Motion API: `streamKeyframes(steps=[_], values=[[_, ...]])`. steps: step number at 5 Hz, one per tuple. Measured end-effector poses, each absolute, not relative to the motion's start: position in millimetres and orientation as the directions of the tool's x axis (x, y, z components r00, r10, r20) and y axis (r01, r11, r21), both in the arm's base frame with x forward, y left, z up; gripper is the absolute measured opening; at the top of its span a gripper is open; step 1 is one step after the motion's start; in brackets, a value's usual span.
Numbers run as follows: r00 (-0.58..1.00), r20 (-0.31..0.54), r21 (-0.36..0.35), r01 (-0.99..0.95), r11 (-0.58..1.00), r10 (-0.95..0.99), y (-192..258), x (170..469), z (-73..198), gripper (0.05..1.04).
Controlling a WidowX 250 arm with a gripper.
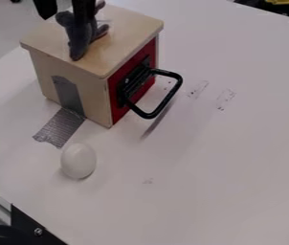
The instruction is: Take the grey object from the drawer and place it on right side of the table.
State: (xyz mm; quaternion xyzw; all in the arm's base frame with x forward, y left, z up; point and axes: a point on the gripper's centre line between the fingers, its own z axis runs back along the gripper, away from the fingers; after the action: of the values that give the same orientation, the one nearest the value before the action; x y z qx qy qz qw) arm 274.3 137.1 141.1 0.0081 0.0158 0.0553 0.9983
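- Grey object (79,42) lies on the flat top of the wooden box (127,26), outside the drawer (148,81).
- The drawer's red front sits flush with the box, its black handle (172,93) jutting out over the table (224,162); its inside is hidden.
- The gripper (64,18) hangs down from the view's top edge, above the box, its two fingers spread wide and holding nothing.
- One finger overlaps the grey object in view, the other is left of it; whether they touch it, I cannot tell.
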Motion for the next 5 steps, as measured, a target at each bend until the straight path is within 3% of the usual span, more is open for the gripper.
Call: streamKeyframes(steps=[1, 3, 4, 5], values=[[0.991, -0.069, 0.037, -0.114, 0.993, 0.117, 142, 273, 123, 0.963], [0.993, -0.065, 0.017, -0.095, 0.995, 0.096, 127, 279, 121, 0.462], [0.997, -0.036, -0.012, -0.068, 0.998, 0.068, 105, 294, 133, 0.381], [0.999, 0.035, -0.033, -0.035, 0.999, 0.036, 71, 321, 160, 0.368]])
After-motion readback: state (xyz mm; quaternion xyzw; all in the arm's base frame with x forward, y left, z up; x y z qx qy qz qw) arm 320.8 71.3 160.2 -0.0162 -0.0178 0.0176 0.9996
